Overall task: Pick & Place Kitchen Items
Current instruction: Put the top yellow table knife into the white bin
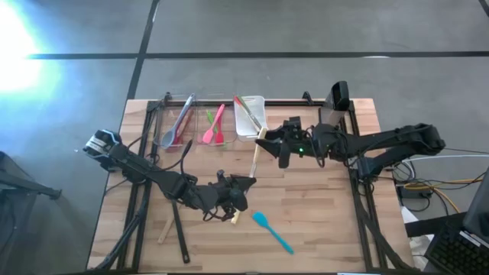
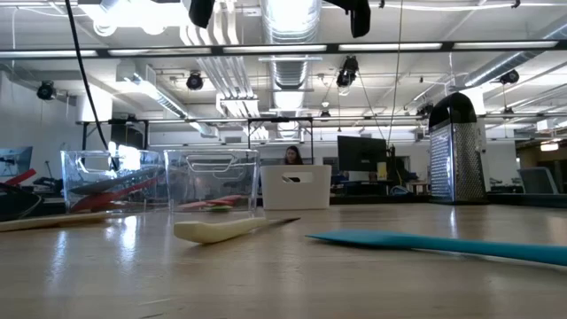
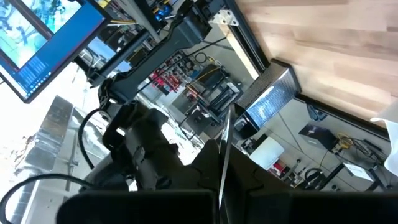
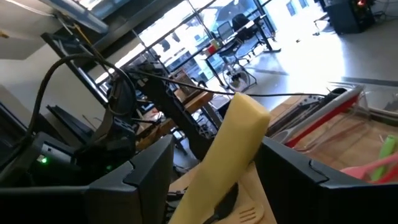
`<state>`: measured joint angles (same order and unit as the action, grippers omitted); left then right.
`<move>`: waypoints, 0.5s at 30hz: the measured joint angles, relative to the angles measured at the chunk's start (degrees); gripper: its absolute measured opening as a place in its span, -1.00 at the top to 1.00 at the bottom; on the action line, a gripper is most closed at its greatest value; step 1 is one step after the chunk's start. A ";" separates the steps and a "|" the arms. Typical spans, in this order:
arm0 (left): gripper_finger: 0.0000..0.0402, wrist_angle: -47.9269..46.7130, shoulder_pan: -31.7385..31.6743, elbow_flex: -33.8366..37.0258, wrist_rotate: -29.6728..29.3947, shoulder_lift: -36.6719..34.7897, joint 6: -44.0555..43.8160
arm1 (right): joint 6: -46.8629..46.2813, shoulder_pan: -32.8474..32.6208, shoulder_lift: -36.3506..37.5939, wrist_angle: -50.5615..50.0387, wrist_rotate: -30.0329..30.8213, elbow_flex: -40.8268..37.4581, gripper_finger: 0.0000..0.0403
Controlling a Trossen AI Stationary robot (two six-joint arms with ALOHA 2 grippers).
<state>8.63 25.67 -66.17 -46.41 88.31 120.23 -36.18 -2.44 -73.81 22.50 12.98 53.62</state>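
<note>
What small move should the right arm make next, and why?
Probably take the utensil from the left tool by closing the right tool around its handle. The cream utensil is at that tool, and the bin lies just beside it. Whether the left grip is firm, I cannot tell. The left tool waits near the table's middle.

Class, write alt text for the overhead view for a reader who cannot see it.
The right gripper is open around the handle of a cream spatula above a wooden table, near three bins of utensils. The left gripper holds the spatula's blade end over the middle; a teal spatula lies beside it.
</note>
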 joint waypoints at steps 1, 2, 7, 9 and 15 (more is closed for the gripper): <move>0.99 0.00 0.00 0.00 -0.01 0.00 -0.01 | 0.02 0.12 -0.35 0.08 -0.23 0.41 -0.05; 0.99 -0.02 0.00 0.00 -0.02 0.00 -0.01 | 0.14 0.21 -0.54 -0.10 -0.46 0.49 -0.05; 0.99 -0.01 0.00 0.00 -1.63 0.00 -0.13 | 0.74 0.40 -0.82 -2.34 -1.03 1.85 0.05; 0.99 -0.01 0.04 0.00 -1.84 -0.02 -0.07 | 1.85 0.40 -0.84 -3.10 -0.99 2.43 0.16; 0.99 -0.24 0.05 0.00 -1.08 -0.04 0.49 | 3.30 0.58 -0.82 -3.91 -1.74 3.55 0.67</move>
<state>8.39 25.72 -66.17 -47.49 88.27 120.72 -32.89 -1.86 -74.63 18.59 11.24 57.17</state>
